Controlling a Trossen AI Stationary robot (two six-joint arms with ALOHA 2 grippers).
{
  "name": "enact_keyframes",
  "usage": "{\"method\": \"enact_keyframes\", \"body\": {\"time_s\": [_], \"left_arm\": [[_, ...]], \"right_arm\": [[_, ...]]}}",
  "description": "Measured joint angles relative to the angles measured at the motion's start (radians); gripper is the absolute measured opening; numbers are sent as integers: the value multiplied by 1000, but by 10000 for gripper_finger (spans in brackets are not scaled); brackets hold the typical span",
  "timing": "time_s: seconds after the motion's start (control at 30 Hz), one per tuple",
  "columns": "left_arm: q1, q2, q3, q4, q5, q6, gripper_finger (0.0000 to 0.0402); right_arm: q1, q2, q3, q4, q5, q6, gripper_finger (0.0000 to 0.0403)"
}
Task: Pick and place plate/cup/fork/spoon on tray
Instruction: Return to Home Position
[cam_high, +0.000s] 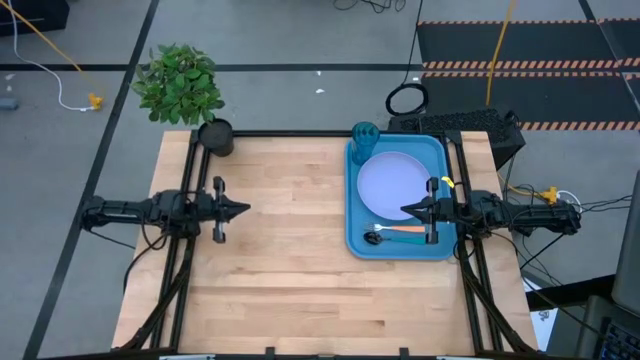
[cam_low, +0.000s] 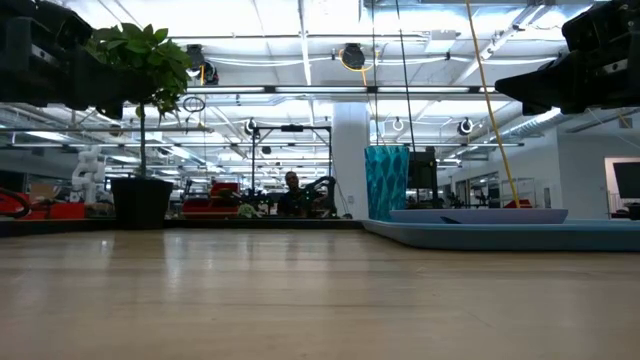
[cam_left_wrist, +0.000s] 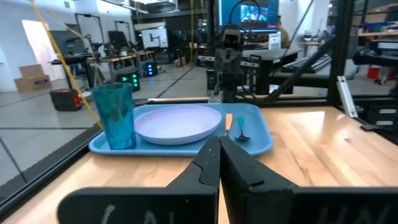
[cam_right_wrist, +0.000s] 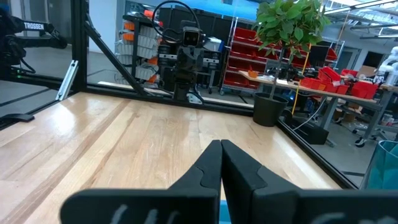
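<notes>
The blue tray (cam_high: 352, 215) lies at the table's right side. On it rest the lavender plate (cam_high: 395, 185), the teal cup (cam_high: 364, 135) upright at the tray's far left corner, and the orange-handled fork (cam_high: 408, 229) and the blue-handled spoon (cam_high: 385, 238) lying flat near its near edge. The left wrist view shows the cup (cam_left_wrist: 115, 115), the plate (cam_left_wrist: 177, 122), the fork (cam_left_wrist: 228, 122) and the spoon (cam_left_wrist: 241, 132) on the tray (cam_left_wrist: 261, 140). My right gripper (cam_high: 405, 211) is shut and empty above the tray's right part. My left gripper (cam_high: 245, 209) is shut and empty at the table's left.
A dark pot with a green plant (cam_high: 212, 135) stands at the table's far left corner. Bare wood (cam_high: 290, 250) lies between the two arms. A black frame runs along the table's edges.
</notes>
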Motion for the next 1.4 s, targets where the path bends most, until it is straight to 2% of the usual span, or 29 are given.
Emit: {"method": "enact_keyframes", "body": {"time_s": [0.53,0.87,1.13,1.4], "left_arm": [[-17,0,0,2,-12,57,14],[-17,0,0,8,-16,48,3],[-17,0,-2,26,-20,50,30],[-17,0,-2,31,-20,50,30]], "right_arm": [[0,0,0,1,0,0,0],[0,0,0,1,0,0,0],[0,0,0,1,0,0,0],[0,0,0,1,0,0,0]]}}
